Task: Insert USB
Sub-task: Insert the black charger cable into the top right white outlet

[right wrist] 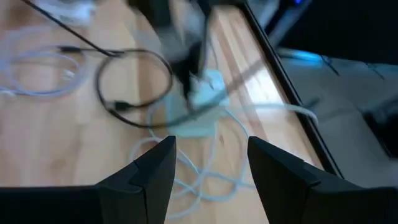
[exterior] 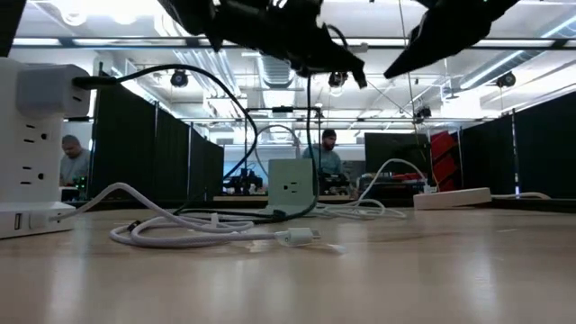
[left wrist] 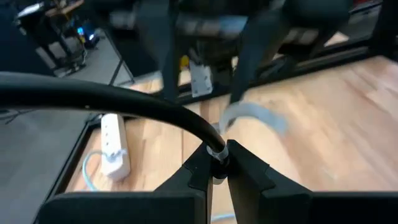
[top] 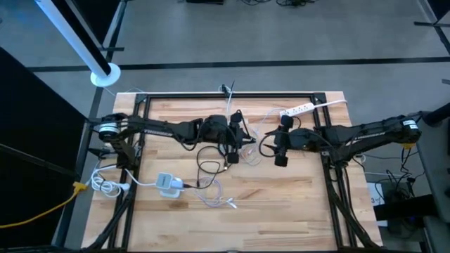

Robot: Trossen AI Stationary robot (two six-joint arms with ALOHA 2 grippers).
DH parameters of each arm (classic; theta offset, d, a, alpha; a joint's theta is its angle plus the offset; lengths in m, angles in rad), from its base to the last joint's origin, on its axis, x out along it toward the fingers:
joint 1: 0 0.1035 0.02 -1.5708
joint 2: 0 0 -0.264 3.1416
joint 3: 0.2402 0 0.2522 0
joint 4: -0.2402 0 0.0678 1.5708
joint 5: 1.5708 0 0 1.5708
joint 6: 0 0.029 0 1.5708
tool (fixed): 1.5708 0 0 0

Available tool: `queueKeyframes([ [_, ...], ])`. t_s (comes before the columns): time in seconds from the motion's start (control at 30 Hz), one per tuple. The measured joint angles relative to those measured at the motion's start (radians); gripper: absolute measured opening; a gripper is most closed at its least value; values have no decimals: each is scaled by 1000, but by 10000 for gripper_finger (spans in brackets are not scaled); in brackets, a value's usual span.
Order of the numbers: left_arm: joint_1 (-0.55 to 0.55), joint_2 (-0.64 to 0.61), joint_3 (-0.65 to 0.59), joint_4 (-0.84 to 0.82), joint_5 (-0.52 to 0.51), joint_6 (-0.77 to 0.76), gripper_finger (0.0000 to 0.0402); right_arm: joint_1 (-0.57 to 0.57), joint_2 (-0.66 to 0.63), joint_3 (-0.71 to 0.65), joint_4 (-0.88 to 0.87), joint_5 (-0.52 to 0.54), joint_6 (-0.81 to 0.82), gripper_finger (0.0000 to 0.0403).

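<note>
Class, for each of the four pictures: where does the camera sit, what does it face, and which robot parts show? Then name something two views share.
High: overhead, facing down on the table; both arms show.
Low: at tabletop height, facing the room; arms overhead.
Left wrist: behind the left pincer, shut on the black cable.
Right wrist: behind the open right pincer, facing the white adapter.
Shared: the white power strip shows in the high and left wrist views.

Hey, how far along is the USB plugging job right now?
Picked up: the left claw is shut on the black cable, lifted above the table. In hand: carrying it, while the right claw hangs open over the cables near the middle of the table. Already plugged in: a black cable and a white one, at the white charging tower.
</note>
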Motion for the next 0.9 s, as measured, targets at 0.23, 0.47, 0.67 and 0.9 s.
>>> queueKeyframes([
  [0.23, 3, 56, 1, 36, 59, 15, 22, -4, -13, -7, 35, 1, -94, 183],
  [0.47, 4, 71, 0, 55, -62, -16, 22, -11, 7, -114, 175, 16, -133, 183],
  [0.67, 13, 71, 3, 73, -241, 11, 22, -42, -29, -211, 226, 268, -142, 183],
  [0.9, 42, 92, 4, 189, -76, 10, 22, -127, -100, -266, 284, 135, -203, 183],
])
